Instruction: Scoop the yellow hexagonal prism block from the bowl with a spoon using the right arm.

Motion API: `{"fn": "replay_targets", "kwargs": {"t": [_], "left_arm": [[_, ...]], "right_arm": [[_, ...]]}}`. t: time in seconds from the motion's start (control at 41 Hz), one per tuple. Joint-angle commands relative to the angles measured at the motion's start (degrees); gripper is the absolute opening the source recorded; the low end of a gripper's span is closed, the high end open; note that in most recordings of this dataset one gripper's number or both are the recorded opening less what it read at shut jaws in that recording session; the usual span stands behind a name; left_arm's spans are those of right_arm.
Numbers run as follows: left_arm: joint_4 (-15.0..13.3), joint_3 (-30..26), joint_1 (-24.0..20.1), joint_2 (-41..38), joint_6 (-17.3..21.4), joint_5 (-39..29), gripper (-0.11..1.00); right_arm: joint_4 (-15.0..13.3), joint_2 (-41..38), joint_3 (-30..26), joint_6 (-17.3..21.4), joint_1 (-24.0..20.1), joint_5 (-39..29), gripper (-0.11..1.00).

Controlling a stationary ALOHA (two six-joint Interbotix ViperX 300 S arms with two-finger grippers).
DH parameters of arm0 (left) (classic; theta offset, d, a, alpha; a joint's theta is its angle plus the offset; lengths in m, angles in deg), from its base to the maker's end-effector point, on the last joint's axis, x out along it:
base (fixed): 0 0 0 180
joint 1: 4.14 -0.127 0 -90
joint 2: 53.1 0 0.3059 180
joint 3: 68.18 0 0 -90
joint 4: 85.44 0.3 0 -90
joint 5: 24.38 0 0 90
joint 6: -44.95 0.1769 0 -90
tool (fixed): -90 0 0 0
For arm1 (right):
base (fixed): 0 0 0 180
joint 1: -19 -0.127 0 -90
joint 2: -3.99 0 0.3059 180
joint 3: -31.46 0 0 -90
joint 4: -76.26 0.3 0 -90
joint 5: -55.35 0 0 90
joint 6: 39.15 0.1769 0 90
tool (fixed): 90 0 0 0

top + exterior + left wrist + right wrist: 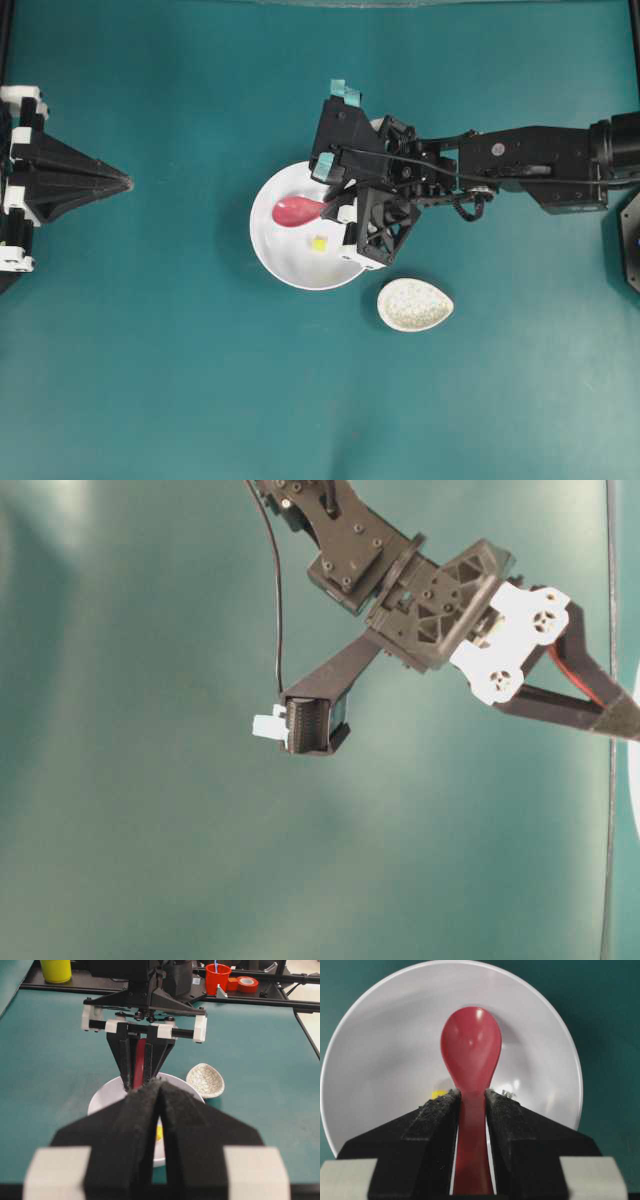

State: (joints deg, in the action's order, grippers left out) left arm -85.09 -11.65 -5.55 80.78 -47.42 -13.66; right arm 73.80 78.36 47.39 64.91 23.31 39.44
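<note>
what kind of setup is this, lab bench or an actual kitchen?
Most likely a lab bench for robot tests, not a kitchen. A teal mat covers the table, two black robot arms face each other over it, and behind them a black frame rail carries a tape roll and a red cup.

No text, label, brand or number can be read on anything here — a small white label on a black part is too small to make out.
</note>
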Motion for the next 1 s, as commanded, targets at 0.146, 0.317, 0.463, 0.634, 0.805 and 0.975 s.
{"fn": "replay_targets", "kwargs": {"t": [0.146,0.317,0.463,0.634,0.805,0.975], "left_arm": [[0.09,-1.49,0.0,-0.44,0.0,0.53,-0.01],[0.18,-1.49,0.0,-0.44,0.0,0.53,-0.01],[0.09,-1.49,0.0,-0.44,0.0,0.44,-0.01],[0.09,-1.49,0.0,-0.44,0.0,0.53,-0.01],[0.09,-1.49,0.0,-0.44,0.0,0.53,-0.01],[0.09,-1.49,0.0,-0.44,0.0,0.53,-0.01]], "right_arm": [[-0.35,6.42,-1.32,0.0,0.18,-0.26,0.25],[-0.35,8.96,-1.05,0.09,0.18,-3.08,0.25],[-0.26,10.28,-0.97,0.09,0.26,-6.15,0.25],[-0.26,11.07,-1.05,0.44,0.44,-10.55,0.25],[0.09,11.16,-0.97,0.7,0.44,-14.41,0.25],[1.05,11.16,-1.05,1.23,0.35,-17.49,0.25]]}}
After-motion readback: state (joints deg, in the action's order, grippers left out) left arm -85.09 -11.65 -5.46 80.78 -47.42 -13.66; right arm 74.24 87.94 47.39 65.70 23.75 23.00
